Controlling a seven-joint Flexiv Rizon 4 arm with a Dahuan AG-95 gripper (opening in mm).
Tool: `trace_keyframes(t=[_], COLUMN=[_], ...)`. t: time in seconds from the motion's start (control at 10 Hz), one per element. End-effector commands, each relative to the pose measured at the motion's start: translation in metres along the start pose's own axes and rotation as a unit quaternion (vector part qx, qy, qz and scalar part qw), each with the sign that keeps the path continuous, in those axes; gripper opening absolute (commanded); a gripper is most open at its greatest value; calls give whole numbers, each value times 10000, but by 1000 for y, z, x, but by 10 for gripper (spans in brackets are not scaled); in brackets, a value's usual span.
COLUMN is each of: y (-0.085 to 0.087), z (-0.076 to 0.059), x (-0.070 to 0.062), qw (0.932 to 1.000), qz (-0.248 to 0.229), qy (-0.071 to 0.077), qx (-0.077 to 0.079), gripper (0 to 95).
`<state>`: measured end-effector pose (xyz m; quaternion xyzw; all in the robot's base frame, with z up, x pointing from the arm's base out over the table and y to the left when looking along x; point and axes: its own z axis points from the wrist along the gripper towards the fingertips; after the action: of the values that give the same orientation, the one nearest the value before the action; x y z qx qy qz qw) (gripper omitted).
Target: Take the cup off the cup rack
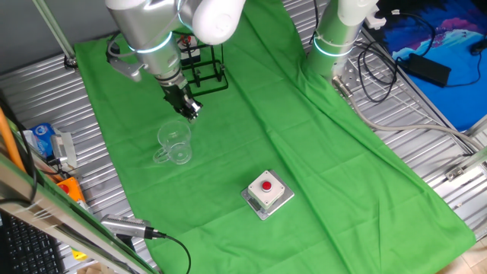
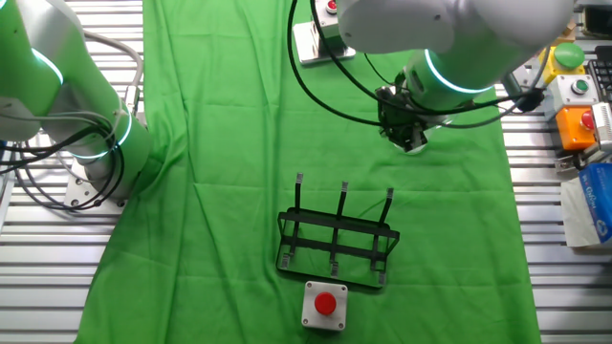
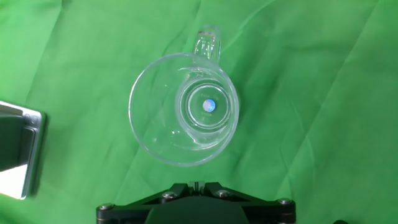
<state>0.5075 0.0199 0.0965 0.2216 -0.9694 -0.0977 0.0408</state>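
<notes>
The glass mug (image 1: 175,143) stands upright on the green cloth (image 1: 304,152) covering the table (image 1: 426,144), mouth up, clear of the black wire cup rack (image 1: 204,68). In one fixed view the rack sits at about 1 o'clock from the mug, well apart from it. The claw (image 1: 192,111) hangs just above the mug at its 1 o'clock side, not touching it. The hand view looks straight down into the mug (image 3: 183,109), with its handle at 12 o'clock and a small blue dot on its base. The claw's fingers are together. The grey box with a red button (image 1: 268,192) lies at 4 o'clock from the mug, apart. In the other fixed view the rack's (image 2: 337,244) pegs carry nothing.
</notes>
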Motion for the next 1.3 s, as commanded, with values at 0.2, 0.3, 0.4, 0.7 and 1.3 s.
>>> trace_keyframes(t=[0.2,0.3,0.4,0.7,1.3], y=[0,0,0,0,-16], z=[0,0,0,0,-10], x=[0,0,0,1,9], qw=[10000,10000,9999,9998,9996], qz=[-32,-42,-72,-129,-220], qy=[11,23,25,47,38], qx=[43,66,81,127,171], gripper=[0,0,0,0,0])
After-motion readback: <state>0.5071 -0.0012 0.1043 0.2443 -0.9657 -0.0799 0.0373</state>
